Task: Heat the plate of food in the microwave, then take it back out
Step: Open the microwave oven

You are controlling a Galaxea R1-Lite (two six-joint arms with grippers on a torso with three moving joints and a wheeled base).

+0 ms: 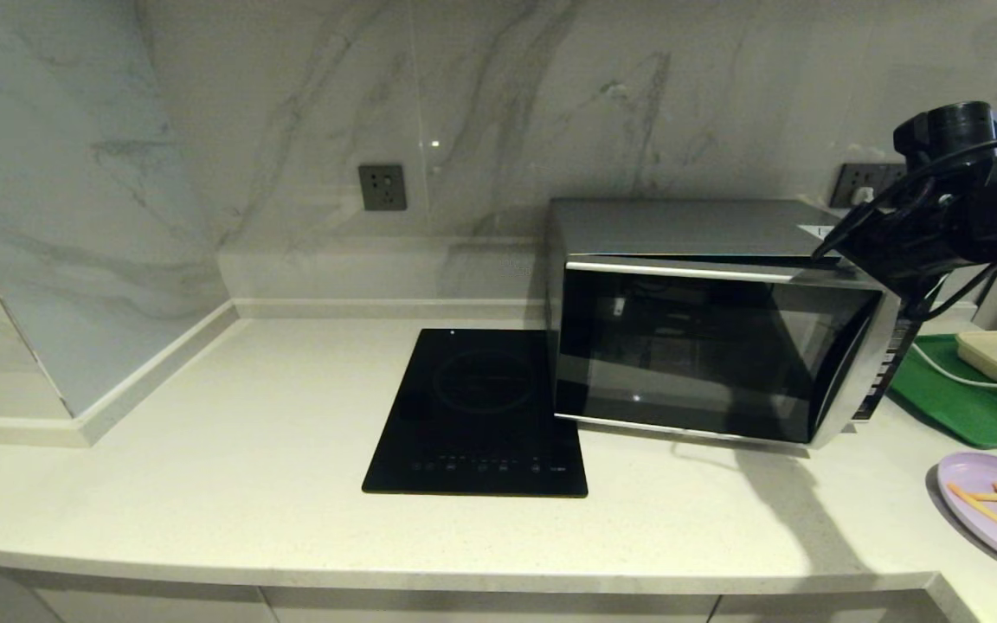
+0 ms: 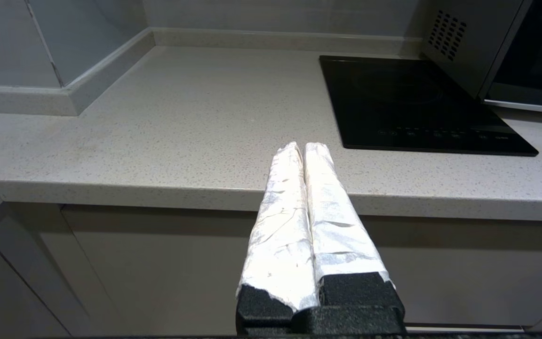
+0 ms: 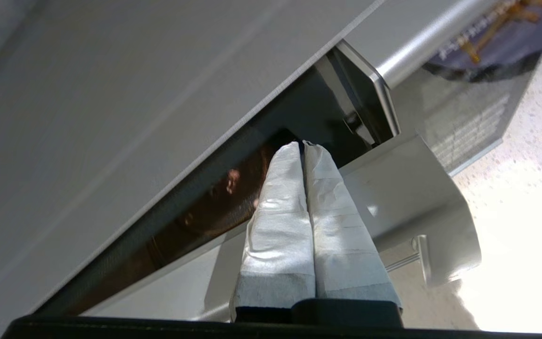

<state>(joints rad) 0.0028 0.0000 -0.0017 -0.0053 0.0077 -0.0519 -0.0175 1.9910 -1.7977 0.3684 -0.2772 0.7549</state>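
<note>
The right gripper [image 3: 303, 143], fingers pressed together and holding nothing, pokes into the gap at the top edge of the microwave [image 1: 706, 337] door, upper right of the head view. The plate of food [image 1: 996, 510] lies below it at the lower right corner, nearer this arm; the left gripper [image 2: 303, 147], also closed, hangs off the counter edge [image 2: 158, 188].

The microwave [image 1: 706, 320] has a brushed silver metal casing, matt on top, and a dark glossy glass door that mirrors the room. The hob [image 1: 479, 414] is smooth black glass, shiny. The counter [image 1: 230, 467] looks like pale speckled stone with a faint sheen; the wall [image 1: 498, 104] is polished veined marble. The plate [image 1: 993, 509] is smooth lilac, plastic or ceramic, which cannot be told. The tray [image 1: 957, 402] is matt green plastic. On both the left gripper [image 2: 303, 147] and right gripper [image 3: 301, 144], fingers are wrapped in wrinkled white tape over rough black foam.
</note>
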